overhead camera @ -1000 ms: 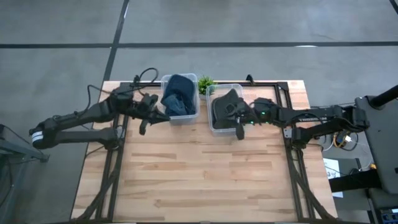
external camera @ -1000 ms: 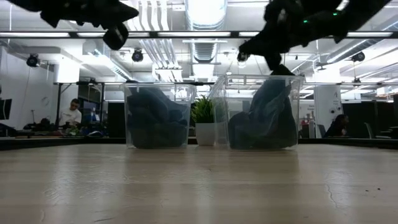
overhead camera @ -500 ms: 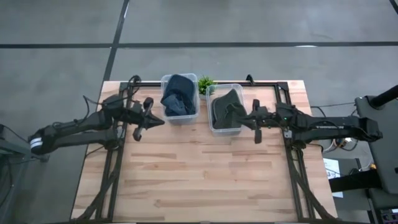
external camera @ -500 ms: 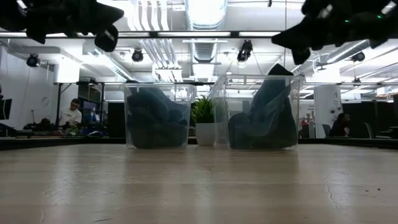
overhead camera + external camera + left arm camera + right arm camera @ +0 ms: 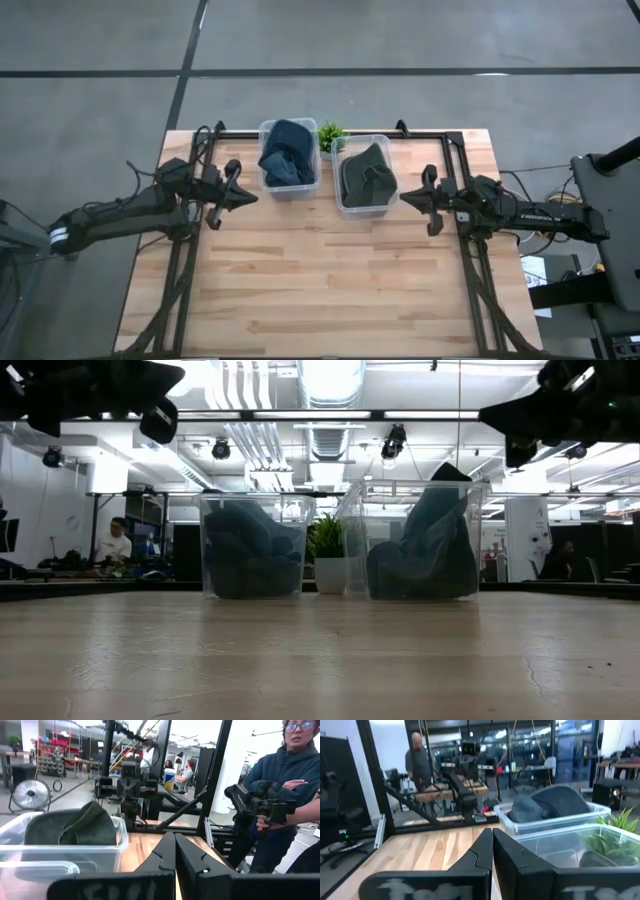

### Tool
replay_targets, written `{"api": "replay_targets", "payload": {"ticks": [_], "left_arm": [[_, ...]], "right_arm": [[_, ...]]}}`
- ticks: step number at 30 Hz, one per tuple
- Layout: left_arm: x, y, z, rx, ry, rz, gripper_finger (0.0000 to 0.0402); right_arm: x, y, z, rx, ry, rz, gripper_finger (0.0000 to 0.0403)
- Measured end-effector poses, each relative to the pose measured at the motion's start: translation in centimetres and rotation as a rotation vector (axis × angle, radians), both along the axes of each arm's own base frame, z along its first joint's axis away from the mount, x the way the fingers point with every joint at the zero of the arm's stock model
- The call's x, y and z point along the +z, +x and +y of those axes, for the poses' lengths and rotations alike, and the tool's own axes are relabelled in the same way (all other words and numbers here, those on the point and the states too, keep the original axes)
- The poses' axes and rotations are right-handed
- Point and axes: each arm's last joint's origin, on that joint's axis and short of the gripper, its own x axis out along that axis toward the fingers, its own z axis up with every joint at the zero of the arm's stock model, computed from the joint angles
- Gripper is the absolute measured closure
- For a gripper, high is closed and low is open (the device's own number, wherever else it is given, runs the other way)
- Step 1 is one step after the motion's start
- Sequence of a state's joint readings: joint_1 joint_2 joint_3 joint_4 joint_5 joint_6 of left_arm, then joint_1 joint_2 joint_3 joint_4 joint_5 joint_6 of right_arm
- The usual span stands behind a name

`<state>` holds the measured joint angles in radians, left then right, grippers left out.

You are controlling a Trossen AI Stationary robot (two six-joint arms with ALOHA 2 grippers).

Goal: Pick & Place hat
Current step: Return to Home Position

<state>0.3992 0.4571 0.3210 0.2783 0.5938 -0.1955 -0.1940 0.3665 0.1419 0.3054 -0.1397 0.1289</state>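
A blue hat (image 5: 289, 158) lies crumpled in the left clear bin (image 5: 268, 185). A dark grey-green hat (image 5: 366, 174) fills the right clear bin (image 5: 345, 208) and peaks above its rim (image 5: 447, 470). My left gripper (image 5: 250, 196) hovers left of the blue hat's bin, shut and holding nothing. My right gripper (image 5: 403, 197) hovers right of the dark hat's bin, also shut and holding nothing. The left wrist view (image 5: 174, 839) looks across at the dark hat (image 5: 75, 824). The right wrist view (image 5: 492, 834) looks across at the blue hat (image 5: 545, 804).
A small potted plant (image 5: 330, 134) stands between the bins at the table's far edge. A black frame rail (image 5: 440, 134) runs along the far edge and down both sides. Bare wood (image 5: 320, 280) spreads over the near half. People stand beyond the table (image 5: 285, 795), (image 5: 417, 760).
My right gripper has drawn back from over the dark hat's bin toward the table's right edge. My left gripper has drawn back from beside the blue hat's bin toward the left edge. Both hats have stayed in their bins.
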Motion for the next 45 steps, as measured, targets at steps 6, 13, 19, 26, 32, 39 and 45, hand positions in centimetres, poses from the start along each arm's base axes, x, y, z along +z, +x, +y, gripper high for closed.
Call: {"api": "replay_targets", "payload": {"ticks": [6, 13, 19, 26, 32, 39, 45], "left_arm": [[0.5, -0.8, -0.3, 0.002, 0.005, -0.046, 0.0401], [-0.4, -1.5, -0.6, -0.001, -0.004, -0.075, 0.0401], [-1.6, -2.1, -0.9, -0.010, 0.000, -0.185, 0.0401], [-4.1, -2.0, -0.8, 0.010, -0.037, -0.145, 0.0401], [-5.5, -1.8, -0.2, 0.182, -0.127, -0.117, 0.0401], [-7.1, -1.5, 0.1, 0.259, -0.213, 0.009, 0.0401], [-8.2, -1.5, 0.0, 0.270, -0.248, 0.040, 0.0401]], "right_arm": [[-1.1, -1.3, 0.2, -0.001, 0.007, -0.079, 0.0394], [-2.4, -2.1, 0.4, 0.001, 0.015, -0.118, 0.0394], [-2.3, -2.7, 0.5, -0.005, -0.049, -0.136, 0.0394], [-2.5, -2.6, 0.5, -0.003, -0.042, -0.112, 0.0394], [-3.1, -2.5, 0.5, 0.003, 0.013, -0.053, 0.0394], [-3.2, -2.5, 0.5, 0.000, 0.000, -0.046, 0.0394], [-2.8, -2.6, 0.5, -0.004, -0.044, -0.087, 0.0394]]}}
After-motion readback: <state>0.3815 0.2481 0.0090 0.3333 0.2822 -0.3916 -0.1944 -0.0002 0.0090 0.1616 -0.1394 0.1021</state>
